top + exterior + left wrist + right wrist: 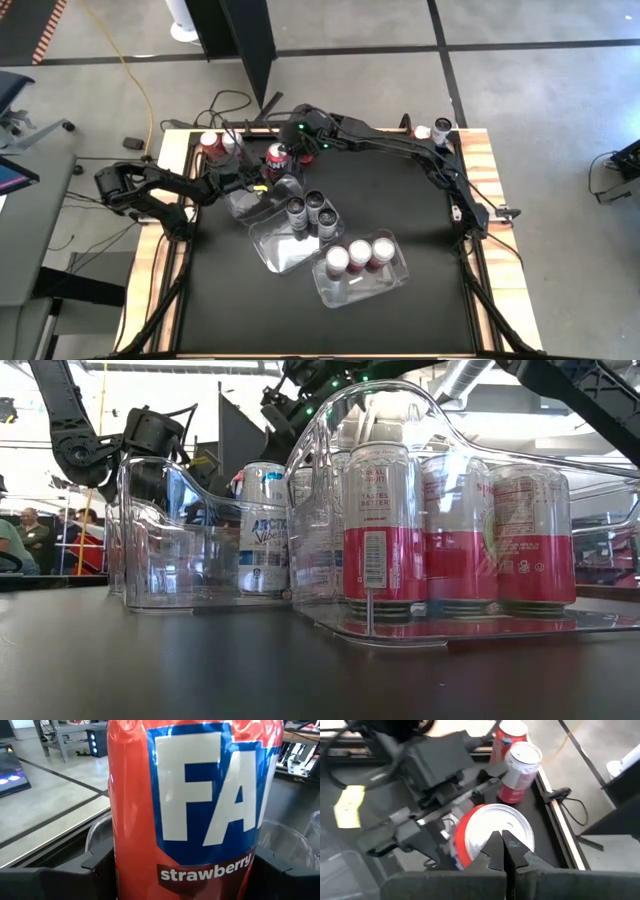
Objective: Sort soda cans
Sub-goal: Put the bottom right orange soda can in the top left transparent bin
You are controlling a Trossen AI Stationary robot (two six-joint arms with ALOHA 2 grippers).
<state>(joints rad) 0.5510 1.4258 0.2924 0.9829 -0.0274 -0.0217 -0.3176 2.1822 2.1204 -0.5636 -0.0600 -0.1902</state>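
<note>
A red strawberry soda can (185,810) stands upright between the fingers of my left gripper (268,172), which is shut on it at the far left, by a clear tub (250,203). My right gripper (501,840) reaches in from the right, shut, with its tips right over the can's silver top (492,822). Three dark-topped cans (313,208) stand in a middle tub (282,250). Three red-and-white cans (380,525) stand in the nearest tub (365,285). Two more cans (212,143) stand on the table's far left corner. My left gripper pinches the red can's side wall (122,865) between its two fingers, coming in level from the table's left. The can stands upright in the hold; its base is out of sight. My right gripper's shut tips slant down at the can's top; whether they touch it I cannot tell.
One can (441,128) stands at the table's far right corner beside a small white thing (422,131). A white-and-blue can (262,525) shows through the tubs in the low view. The black table top (240,310) lies open toward its near edge. People sit in the room behind.
</note>
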